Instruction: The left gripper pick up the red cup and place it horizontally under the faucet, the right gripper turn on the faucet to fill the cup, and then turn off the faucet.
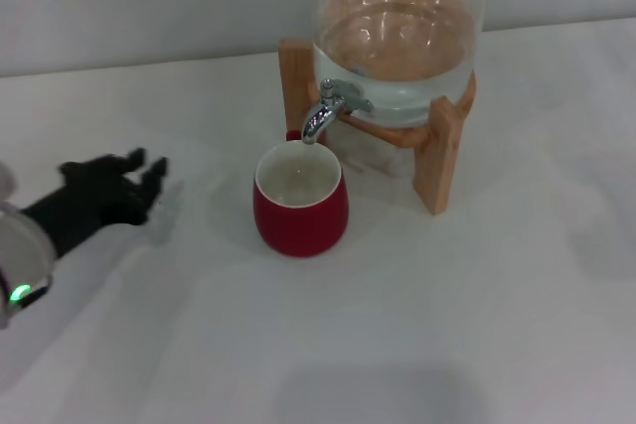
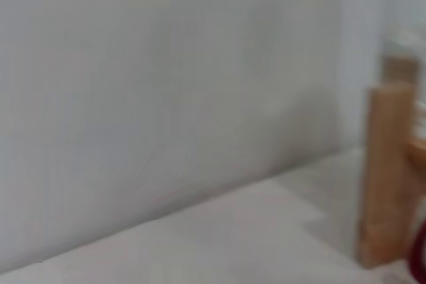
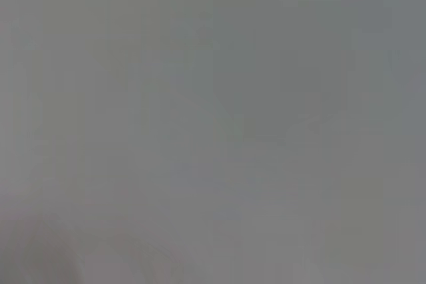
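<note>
White and bare apart from the dispenser set, the table [image 1: 477, 325] ran back to a pale wall, and on it stood a wooden stand [image 1: 444, 161] carrying a glass water jar [image 1: 397, 47] partly filled with water. From the front of the jar projected the faucet [image 1: 324, 114], its chrome spout pointing down and its lever handle lying toward the jar. The red cup [image 1: 300, 199] stood upright on the table directly beneath that spout, mouth up and white inside showing, its rim just below the outlet without visibly touching it; that placement looked chosen so that any water released would fall straight into the cup. No stream was visible, and whether the cup held water could not be told. The left gripper [image 1: 139, 178] lay low over the table well to the left of the cup, its fingers [image 1: 157, 172] spread apart and holding nothing, pointing toward the wall; it appeared to have no further part in supporting the cup, which rested on its own base. The left wrist view showed only wall, table, a leg of the stand and a sliver of red at the edge. The right gripper was not in view anywhere, and its wrist view gave only featureless grey. Judging by this layout, the placing seemed done and working the lever remained for the right arm.
</note>
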You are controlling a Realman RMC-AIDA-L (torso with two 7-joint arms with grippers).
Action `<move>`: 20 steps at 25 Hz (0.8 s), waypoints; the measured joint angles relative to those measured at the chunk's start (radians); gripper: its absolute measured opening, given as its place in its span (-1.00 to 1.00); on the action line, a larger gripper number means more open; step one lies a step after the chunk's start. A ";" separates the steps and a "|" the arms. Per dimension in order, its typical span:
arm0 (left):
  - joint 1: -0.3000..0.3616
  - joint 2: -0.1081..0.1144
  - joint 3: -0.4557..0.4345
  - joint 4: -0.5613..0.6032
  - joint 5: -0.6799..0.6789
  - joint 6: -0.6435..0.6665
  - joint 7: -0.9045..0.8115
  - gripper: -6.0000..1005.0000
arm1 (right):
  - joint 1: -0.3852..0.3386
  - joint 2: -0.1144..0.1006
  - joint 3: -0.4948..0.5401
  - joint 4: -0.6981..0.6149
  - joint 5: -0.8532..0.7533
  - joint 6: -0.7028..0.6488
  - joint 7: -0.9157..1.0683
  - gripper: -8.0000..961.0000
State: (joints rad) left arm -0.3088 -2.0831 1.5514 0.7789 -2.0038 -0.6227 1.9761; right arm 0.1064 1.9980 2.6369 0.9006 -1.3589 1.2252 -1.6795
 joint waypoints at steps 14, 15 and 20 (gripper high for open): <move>0.105 0.002 -0.082 0.098 -0.137 -0.025 -0.092 -0.13 | -0.031 -0.006 -0.001 0.004 -0.003 0.026 0.004 0.51; 0.107 0.002 -0.084 0.099 -0.151 -0.026 -0.093 -0.07 | -0.032 -0.006 -0.001 0.005 -0.005 0.027 0.005 0.51; 0.110 0.005 -0.102 0.095 -0.176 -0.056 -0.121 0.30 | -0.037 -0.009 -0.005 0.007 -0.010 0.037 0.005 0.51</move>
State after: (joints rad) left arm -0.1988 -2.0781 1.4494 0.8738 -2.1794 -0.6791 1.8550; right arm 0.0697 1.9886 2.6321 0.9076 -1.3687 1.2626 -1.6747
